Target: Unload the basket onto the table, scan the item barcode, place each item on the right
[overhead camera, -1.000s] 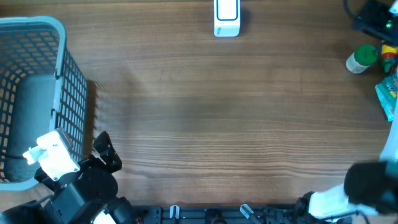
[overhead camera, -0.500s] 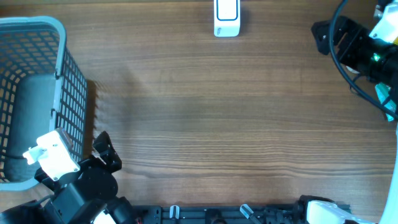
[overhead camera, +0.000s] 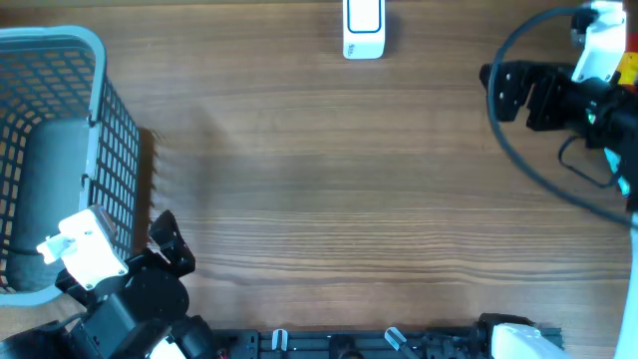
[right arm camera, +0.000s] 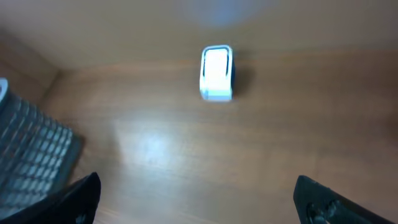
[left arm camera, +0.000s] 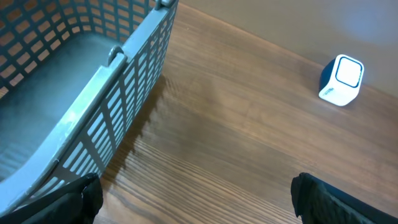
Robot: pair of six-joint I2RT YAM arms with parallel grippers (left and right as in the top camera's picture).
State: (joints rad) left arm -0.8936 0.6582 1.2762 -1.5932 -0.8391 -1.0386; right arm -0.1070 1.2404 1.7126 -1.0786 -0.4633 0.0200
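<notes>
The white and blue barcode scanner (overhead camera: 363, 30) stands at the table's far edge; it also shows in the left wrist view (left arm camera: 340, 79) and the right wrist view (right arm camera: 216, 73). My right gripper (overhead camera: 500, 93) hovers open at the right side and points left across the table, with nothing between its fingers (right arm camera: 198, 196). The right arm covers the items at the right edge; only red, yellow and teal bits show. My left gripper (overhead camera: 171, 244) rests open and empty at the front left beside the basket (left arm camera: 198, 199).
A grey-blue mesh basket (overhead camera: 95, 120) fills the left side, its wall close to my left gripper (left arm camera: 106, 93); its corner shows at the right wrist view's left edge (right arm camera: 31, 149). A black cable (overhead camera: 518, 160) loops from the right arm over the table.
The right gripper has risen and moved in from the back right corner and now covers the green bottle and other items. The left arm has not moved.
</notes>
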